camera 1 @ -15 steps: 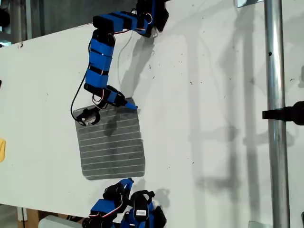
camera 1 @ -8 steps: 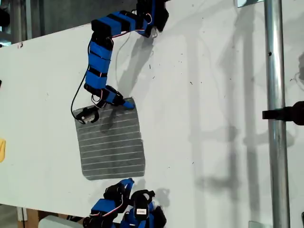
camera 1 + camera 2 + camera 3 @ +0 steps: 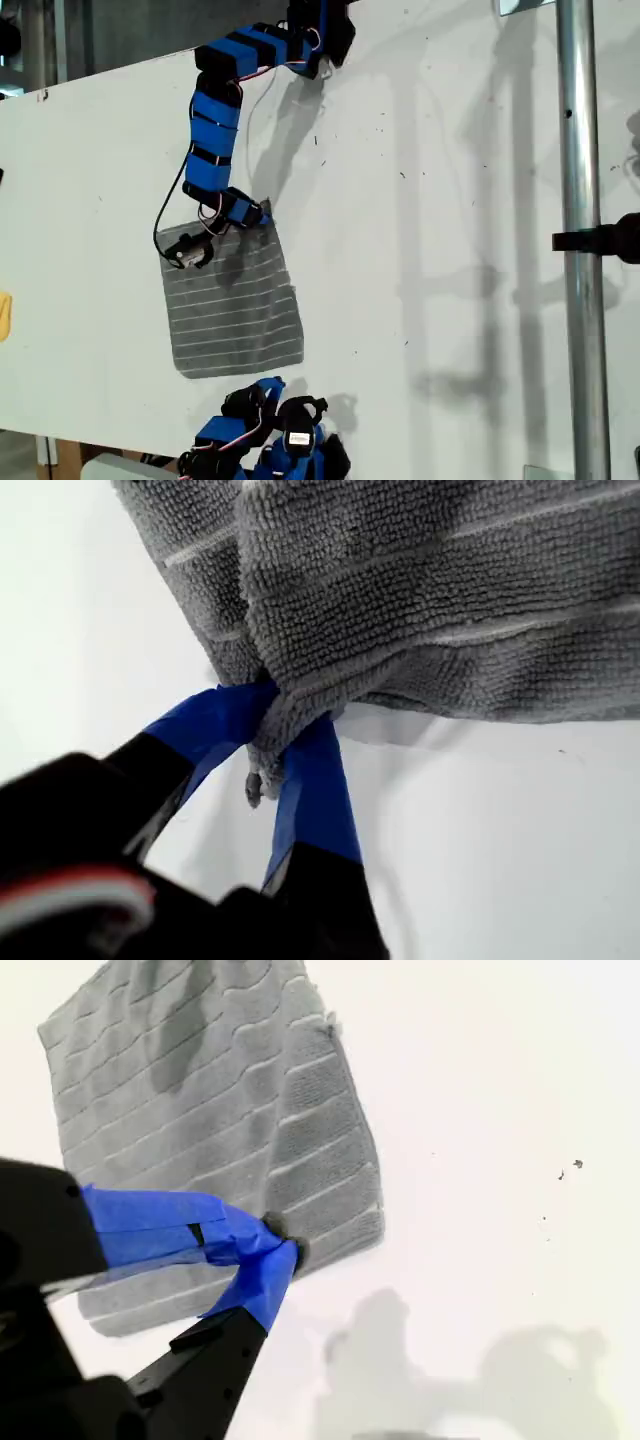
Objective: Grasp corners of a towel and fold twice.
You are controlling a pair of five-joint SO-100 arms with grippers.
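The grey striped towel point(image 3: 235, 310) lies on the white table, below the arm that reaches down from the exterior view's top. My first gripper point(image 3: 258, 214) is on that arm and is shut on the towel's far corner point(image 3: 262, 780) on the exterior view's right. In the first wrist view the towel point(image 3: 440, 580) bunches and folds over at my first gripper point(image 3: 285, 745). My second gripper point(image 3: 268, 386) sits just past the towel's near edge, on the folded arm at the exterior view's bottom. In the second wrist view my second gripper point(image 3: 282, 1252) is shut in front of the towel point(image 3: 200, 1130).
A small yellow object point(image 3: 4, 315) lies at the exterior view's left edge. A metal pole point(image 3: 578, 240) with a black clamp runs down the exterior view's right. The white table point(image 3: 430, 200) spreads between the towel and the pole.
My first gripper has pulled the held corner toward the exterior view's left. The towel's far edge has shortened and its side edge now slants. The second arm has barely moved.
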